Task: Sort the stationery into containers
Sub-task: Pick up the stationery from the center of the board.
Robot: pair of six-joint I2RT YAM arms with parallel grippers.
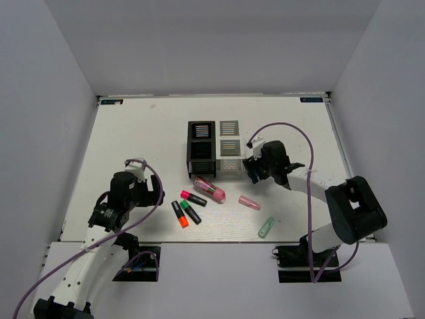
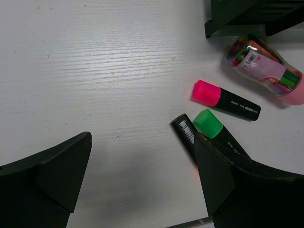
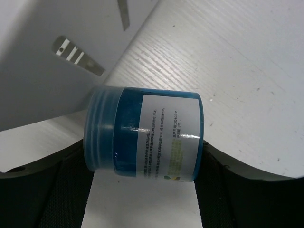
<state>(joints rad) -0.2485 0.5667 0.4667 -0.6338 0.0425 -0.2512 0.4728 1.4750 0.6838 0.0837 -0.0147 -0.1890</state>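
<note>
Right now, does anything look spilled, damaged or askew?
Nothing stands out. The black highlighters capped pink, green and orange, the clear pink capsule case, small pink piece and pale-green tube lie loose, seemingly intact, on the white table. The blue labelled jar sits between the fingers of the right gripper beside the white slotted bin.
</note>
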